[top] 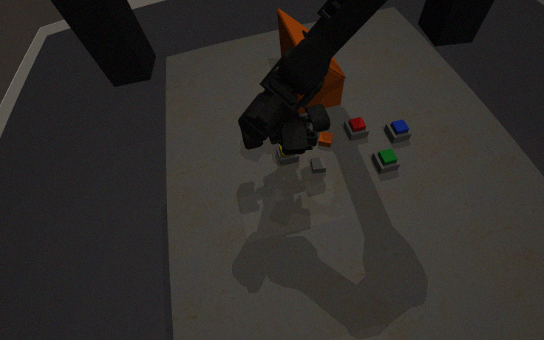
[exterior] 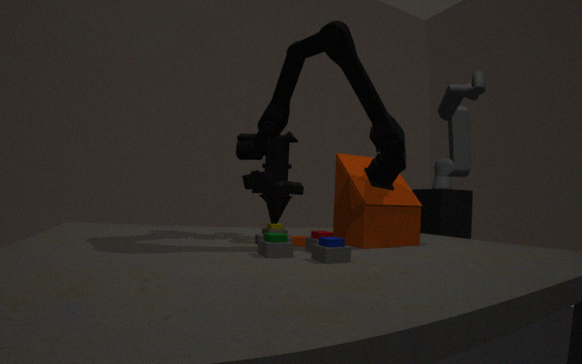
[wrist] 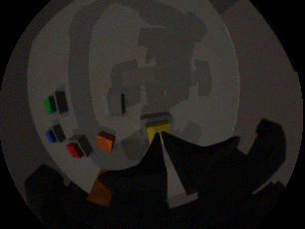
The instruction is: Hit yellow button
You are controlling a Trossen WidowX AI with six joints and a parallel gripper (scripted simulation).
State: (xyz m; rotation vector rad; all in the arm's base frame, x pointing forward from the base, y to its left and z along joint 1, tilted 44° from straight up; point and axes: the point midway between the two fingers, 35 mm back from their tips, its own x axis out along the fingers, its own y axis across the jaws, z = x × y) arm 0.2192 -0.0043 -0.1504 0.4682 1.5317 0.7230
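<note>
Step one in hand: tool (exterior: 275, 220) clenched on nothing, tip just above or touching yellow button (exterior: 274, 226), centre of exterior frame; contact unclear. You press straight down until it bottoms, then lift. Avoid orange block (top: 325, 139) and grey block (top: 318, 165) beside it.

I see the worktop (top: 232, 105) as a matt, faintly mottled grey surface with rust-like stains. The tool (exterior: 275, 220), its fingers pressed together, reads as matt black plastic. The yellow button (exterior: 274, 225) looks a smooth, flat-coloured cap on a dull grey housing. The orange wedge (exterior: 375, 217) appears smooth and unglossed.
</note>
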